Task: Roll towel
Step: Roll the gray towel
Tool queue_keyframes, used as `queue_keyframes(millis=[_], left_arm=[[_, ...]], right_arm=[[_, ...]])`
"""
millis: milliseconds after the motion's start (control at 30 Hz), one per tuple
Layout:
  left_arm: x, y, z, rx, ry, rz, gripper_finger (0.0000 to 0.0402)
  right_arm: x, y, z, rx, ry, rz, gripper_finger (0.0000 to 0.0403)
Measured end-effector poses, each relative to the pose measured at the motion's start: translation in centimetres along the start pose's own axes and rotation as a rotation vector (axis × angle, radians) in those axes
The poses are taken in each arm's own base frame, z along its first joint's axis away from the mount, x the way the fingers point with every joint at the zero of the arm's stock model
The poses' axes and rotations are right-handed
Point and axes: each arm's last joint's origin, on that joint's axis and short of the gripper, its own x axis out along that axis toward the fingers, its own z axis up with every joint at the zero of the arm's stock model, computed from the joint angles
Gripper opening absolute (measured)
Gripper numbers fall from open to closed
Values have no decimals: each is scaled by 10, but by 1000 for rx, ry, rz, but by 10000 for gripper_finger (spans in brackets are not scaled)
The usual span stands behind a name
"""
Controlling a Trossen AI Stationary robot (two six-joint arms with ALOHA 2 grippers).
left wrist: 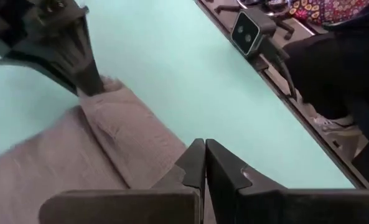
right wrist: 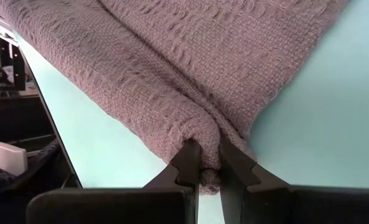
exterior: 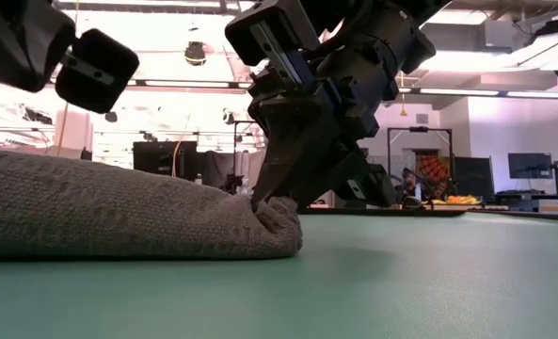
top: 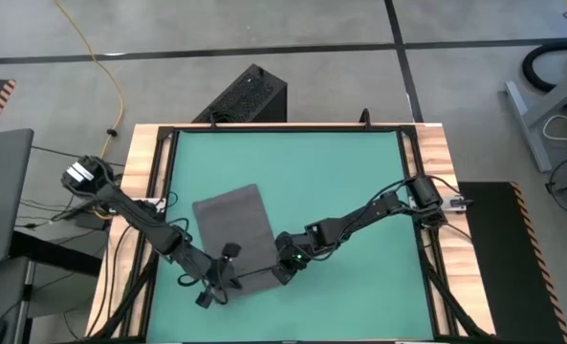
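The towel (top: 233,227), a dark grey cloth of coarse, loosely looped weave, lies on the green counter (top: 350,182) toward its near left part. Its far portion is spread flat in a rough rectangle; its near edge is turned over into a soft, rounded fold.

The right tool (right wrist: 208,163) is at the near right corner of the towel. Its two dark, wedge-shaped fingers (right wrist: 185,158) are closed narrowly on a small bunched nub of the folded edge, cloth puckering into creases between them. In the low view this tool (exterior: 271,200) comes down steeply, tips at the fold's rounded end.

The left tool (left wrist: 205,163) is at the near left corner, fingers pressed fully together, tips well above the cloth; no fabric shows between them.

The counter surface is smooth and matte, framed in pale wood (top: 434,153).
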Motion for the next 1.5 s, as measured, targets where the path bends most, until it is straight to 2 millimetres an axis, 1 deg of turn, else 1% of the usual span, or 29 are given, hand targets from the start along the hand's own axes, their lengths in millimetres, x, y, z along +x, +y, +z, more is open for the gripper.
queue_keyframes(millis=[67, 167, 267, 400, 467, 567, 700, 800, 900, 1000, 1067, 1167, 1367, 1400, 1500], left_arm=[[6, -1, -1, -33, 34, 3, 5], [12, -3, 5, -68, 100, -7, 30], [13, -5, 15, -99, 175, 15, 70], [10, -6, 23, -162, 260, 49, 130], [9, -6, 21, -208, 297, 64, 157], [8, -10, 20, -263, 314, 53, 186], [14, -19, 11, -314, 358, 53, 200], [25, -25, -2, -335, 411, 66, 200], [35, -26, -15, -382, 466, 100, 197], [40, -26, -22, -432, 499, 127, 190], [41, -28, -24, -441, 507, 135, 179], [40, -32, -25, -437, 510, 140, 143], [38, -39, -28, -424, 533, 108, 28], [38, -39, -28, -422, 538, 101, 21], [38, -40, -28, -423, 547, 90, 21]], right_arm=[[0, 0, 0, -1, 1, -1, 54], [0, 0, 0, -8, 1, -2, 54], [0, 0, 0, -19, 1, -2, 54], [0, 0, 0, -38, 1, -3, 54], [0, 0, 0, -51, 1, -3, 54], [0, 0, 0, -61, 1, -3, 54], [0, 0, 0, -78, 1, -4, 54], [0, 0, 0, -85, 1, -4, 54], [0, 0, 0, -86, 0, -3, 54], [0, 0, 0, -86, 2, -3, 54], [0, 0, -1, -86, 15, 5, 54], [0, 1, -1, -122, 35, 26, 58], [0, 5, 0, -195, 68, 102, 80], [-1, 5, 1, -197, 75, 117, 84], [-5, 6, 7, -208, 89, 160, 101]])
